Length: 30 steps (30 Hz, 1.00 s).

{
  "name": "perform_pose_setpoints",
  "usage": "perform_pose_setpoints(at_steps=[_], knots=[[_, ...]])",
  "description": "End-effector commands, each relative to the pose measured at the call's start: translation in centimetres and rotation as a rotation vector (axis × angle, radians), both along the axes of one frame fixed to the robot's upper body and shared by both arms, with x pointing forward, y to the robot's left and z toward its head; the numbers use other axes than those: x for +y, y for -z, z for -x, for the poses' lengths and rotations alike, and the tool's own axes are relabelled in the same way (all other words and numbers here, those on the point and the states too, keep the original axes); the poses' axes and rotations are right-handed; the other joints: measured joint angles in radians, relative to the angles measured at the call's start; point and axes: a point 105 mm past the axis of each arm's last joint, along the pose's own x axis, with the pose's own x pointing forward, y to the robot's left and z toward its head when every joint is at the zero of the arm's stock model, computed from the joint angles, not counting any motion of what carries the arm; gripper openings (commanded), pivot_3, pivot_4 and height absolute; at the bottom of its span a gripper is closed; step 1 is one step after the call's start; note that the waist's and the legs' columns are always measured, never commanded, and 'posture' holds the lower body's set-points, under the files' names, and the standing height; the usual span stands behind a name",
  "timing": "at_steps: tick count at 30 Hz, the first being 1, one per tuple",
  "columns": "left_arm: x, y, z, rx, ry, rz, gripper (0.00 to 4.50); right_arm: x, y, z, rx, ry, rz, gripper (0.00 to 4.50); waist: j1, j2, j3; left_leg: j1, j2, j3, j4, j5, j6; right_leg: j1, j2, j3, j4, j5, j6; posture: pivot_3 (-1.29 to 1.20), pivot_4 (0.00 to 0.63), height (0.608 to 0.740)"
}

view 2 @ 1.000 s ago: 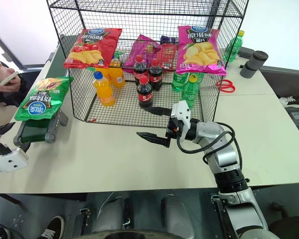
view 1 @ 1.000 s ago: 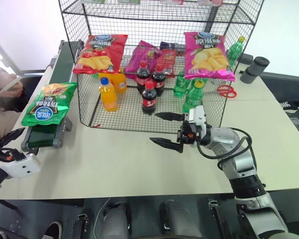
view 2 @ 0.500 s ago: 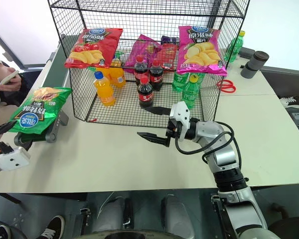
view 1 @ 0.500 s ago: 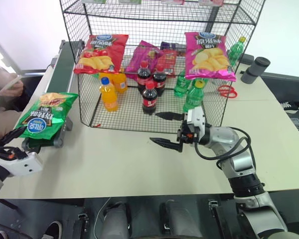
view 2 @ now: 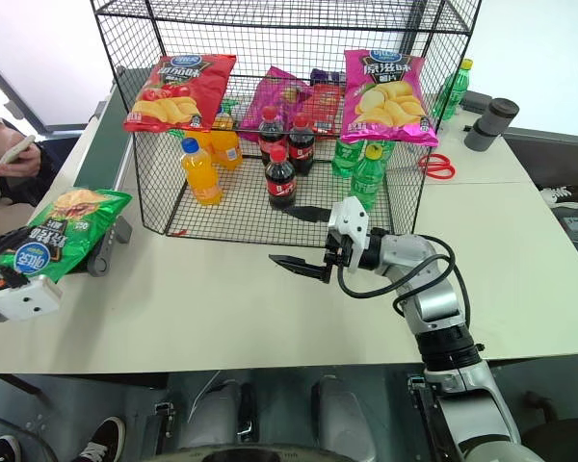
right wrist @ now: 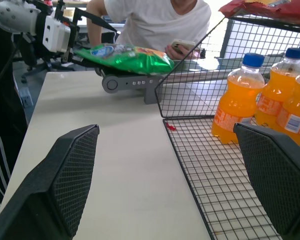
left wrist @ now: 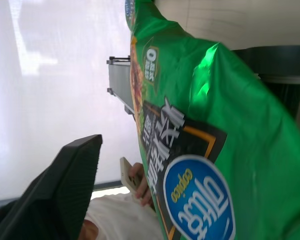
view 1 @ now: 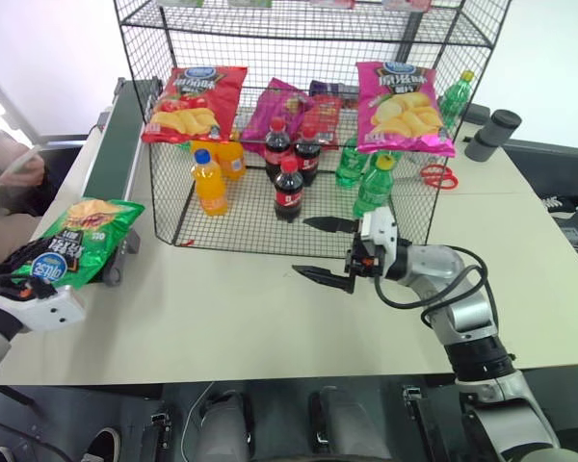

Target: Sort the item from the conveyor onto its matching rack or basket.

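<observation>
Pale tabletop (view 1: 222, 308) runs under both arms. Nearest, the left gripper (view 1: 19, 279) has its fingers on either side of the green crisp bag (view 1: 67, 245) at the conveyor's (view 1: 116, 144) near end; whether it pinches the bag I cannot tell. Mid-table, the right gripper (view 1: 329, 248) hangs wide open and empty. Beyond stands the rack (view 1: 299, 38), holding bottles and crisp bags.

One green crisp bag (view 1: 69, 244), one red bag (view 1: 194, 102), one pink bag (view 1: 403, 109) and two more snack packs, purple (view 1: 275, 115) and red (view 1: 324, 114). Three cola bottles (view 1: 288, 191), three orange bottles (view 1: 209, 182), at least three green bottles (view 1: 373, 188). One pair of scissors (view 1: 436, 174). One rack (view 1: 270, 29), one conveyor (view 1: 116, 144).
</observation>
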Motion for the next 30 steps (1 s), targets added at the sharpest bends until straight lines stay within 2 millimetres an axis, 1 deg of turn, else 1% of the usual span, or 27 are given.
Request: perform_pose_setpoints(at_steps=[1,5,6,10,11,14,16,19,21,23,25,27,30], knots=[[-0.1,-0.5,-0.1,-0.005,0.011,0.033,2.68,-0.3,-1.1,-0.1,-0.051,0.011,-0.006,4.50,-0.001,0.000,0.000,0.000,0.000,0.000,0.000,0.000,0.000,0.000,0.000,0.000,0.000,0.000,0.000,0.00,0.150,0.740],[0.0,-1.0,-0.2,-0.030,0.005,0.044,0.62,-0.3,-0.9,-0.2,-0.051,0.013,-0.001,4.50,-0.001,0.000,0.000,0.000,0.000,0.000,0.000,0.000,0.000,0.000,0.000,0.000,0.000,0.000,0.000,0.00,0.150,0.740],[0.0,-1.2,-0.2,-0.034,0.003,0.050,0.04,-0.3,-0.8,-0.2,-0.051,0.014,-0.001,4.50,-0.001,0.000,0.000,0.000,0.000,0.000,0.000,0.000,0.000,0.000,0.000,0.000,0.000,0.000,0.000,0.00,0.150,0.740],[0.3,-2.7,-0.3,-0.093,-0.024,0.121,0.04,-0.1,-0.6,-0.2,-0.054,0.015,0.002,4.50,0.000,0.000,0.000,0.000,0.000,0.000,0.000,0.000,0.000,0.000,0.000,0.000,0.000,0.000,0.000,0.00,0.150,0.740],[0.4,-3.3,-0.3,-0.119,-0.032,0.150,0.04,-0.1,-0.6,-0.3,-0.054,0.017,0.004,4.50,0.000,0.000,0.000,0.000,0.000,0.000,0.000,0.000,0.000,0.000,0.000,0.000,0.000,0.000,0.000,0.00,0.150,0.740],[0.7,-6.0,-0.3,-0.226,-0.039,0.296,0.04,-0.2,-0.5,-0.5,-0.058,0.023,0.011,4.50,0.000,0.000,0.000,0.000,0.000,0.000,0.000,0.000,0.000,0.000,0.000,0.000,0.000,0.000,0.000,0.00,0.150,0.740],[0.2,-8.2,-0.1,-0.271,0.010,0.479,0.04,-0.5,-0.4,-0.7,-0.060,0.031,0.017,4.50,0.000,0.000,0.000,0.000,0.000,0.000,0.000,0.000,0.000,0.000,0.000,0.000,0.000,0.000,0.000,0.00,0.150,0.740],[-1.2,-10.1,0.5,-0.234,0.130,0.610,0.04,-0.9,-0.5,-0.9,-0.061,0.037,0.020,4.50,0.000,0.000,0.000,0.000,0.000,0.000,0.001,0.000,0.000,0.000,0.000,0.000,0.001,0.000,0.000,0.00,0.150,0.740],[-2.3,-11.2,1.2,-0.118,0.233,0.799,0.04,-1.3,-0.7,-0.9,-0.060,0.031,0.025,4.50,-0.001,0.000,0.000,0.000,0.000,0.000,0.001,0.000,0.000,0.000,0.000,0.000,0.001,0.000,0.000,0.00,0.150,0.740],[-4.1,-11.8,2.4,0.054,0.357,0.962,0.04,-1.7,-1.0,-0.8,-0.046,0.019,0.026,4.50,-0.005,0.000,0.000,0.000,0.000,0.000,0.001,0.000,-0.001,0.000,0.001,0.000,0.001,0.000,0.000,0.00,0.150,0.740],[-5.5,-11.8,3.4,0.213,0.422,1.086,0.04,-2.0,-1.3,-0.5,-0.023,-0.006,0.021,4.50,-0.005,0.000,0.000,0.000,0.001,0.000,0.001,0.000,-0.001,0.000,0.001,0.000,0.001,0.000,0.000,0.00,0.150,0.740],[-7.4,-11.8,4.1,0.374,0.488,1.247,0.04,-2.2,-1.8,0.2,0.042,-0.048,-0.003,4.50,-0.005,0.001,0.000,0.001,0.001,-0.001,0.001,0.001,-0.001,0.001,0.001,0.000,0.001,0.000,0.000,0.00,0.150,0.740],[-10.5,-11.6,4.6,0.544,0.590,1.330,0.04,-2.5,-1.5,1.2,0.119,-0.100,0.007,4.50,0.000,0.001,0.001,0.001,0.001,-0.002,0.001,0.001,-0.001,0.002,0.002,0.000,0.001,0.000,0.000,0.00,0.150,0.740]])
